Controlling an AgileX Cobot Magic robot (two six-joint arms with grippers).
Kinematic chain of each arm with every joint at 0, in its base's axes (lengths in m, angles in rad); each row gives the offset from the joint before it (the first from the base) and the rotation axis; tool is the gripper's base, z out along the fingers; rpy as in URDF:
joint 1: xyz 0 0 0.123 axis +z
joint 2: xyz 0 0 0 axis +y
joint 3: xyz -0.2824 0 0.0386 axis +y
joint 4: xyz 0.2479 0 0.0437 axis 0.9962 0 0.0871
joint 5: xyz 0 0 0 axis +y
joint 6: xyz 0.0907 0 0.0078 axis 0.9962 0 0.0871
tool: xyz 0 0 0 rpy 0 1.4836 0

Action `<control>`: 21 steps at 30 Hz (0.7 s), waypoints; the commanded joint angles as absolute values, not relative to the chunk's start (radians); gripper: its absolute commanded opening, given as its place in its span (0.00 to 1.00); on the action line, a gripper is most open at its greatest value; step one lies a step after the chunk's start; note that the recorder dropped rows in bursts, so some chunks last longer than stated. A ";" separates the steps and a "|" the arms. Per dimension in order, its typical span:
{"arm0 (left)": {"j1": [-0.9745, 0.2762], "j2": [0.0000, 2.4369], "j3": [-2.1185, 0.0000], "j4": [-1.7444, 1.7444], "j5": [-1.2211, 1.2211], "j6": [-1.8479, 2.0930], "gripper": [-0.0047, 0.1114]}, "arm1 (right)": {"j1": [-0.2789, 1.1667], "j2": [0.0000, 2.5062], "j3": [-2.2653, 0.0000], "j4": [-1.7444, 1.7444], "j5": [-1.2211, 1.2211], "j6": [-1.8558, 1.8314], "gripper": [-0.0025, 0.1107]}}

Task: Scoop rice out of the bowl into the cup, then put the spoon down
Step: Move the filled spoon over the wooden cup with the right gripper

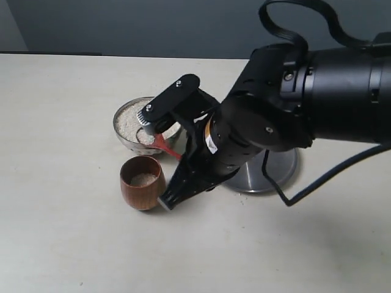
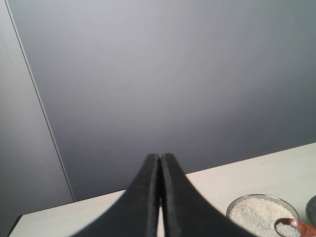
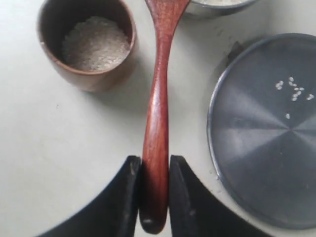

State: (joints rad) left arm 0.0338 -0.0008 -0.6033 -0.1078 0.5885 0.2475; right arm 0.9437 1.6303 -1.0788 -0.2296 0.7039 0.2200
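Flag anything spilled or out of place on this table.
A few loose rice grains lie scattered on the flat steel plate, not in the bowl or the cup. Nothing else stands out; the cup stands upright.

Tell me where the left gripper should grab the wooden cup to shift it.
Probably across the cup wall at mid-height, from its left side in the exterior view: it stands upright, has no handle, holds rice, and the right gripper with the spoon crowds its other side.
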 commanded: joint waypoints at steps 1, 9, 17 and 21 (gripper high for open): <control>0.038 0.000 -0.608 -0.110 0.584 0.247 0.04 | 0.981 1.619 -1.070 -0.255 0.686 0.210 0.02; 0.038 0.000 -0.608 -0.110 0.584 0.247 0.04 | 0.989 1.614 -1.070 -0.323 0.791 0.210 0.02; 0.038 0.000 -0.608 -0.110 0.584 0.247 0.04 | 0.989 1.560 -1.068 -0.302 0.823 0.185 0.02; 0.038 0.000 -0.608 -0.110 0.584 0.247 0.04 | 1.016 1.519 -1.019 -0.305 0.819 0.183 0.02</control>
State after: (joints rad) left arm 0.0338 -0.0008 -0.6033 -0.1078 0.5885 0.2475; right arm 1.0029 1.5414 -1.0414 -0.3047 0.8215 0.1901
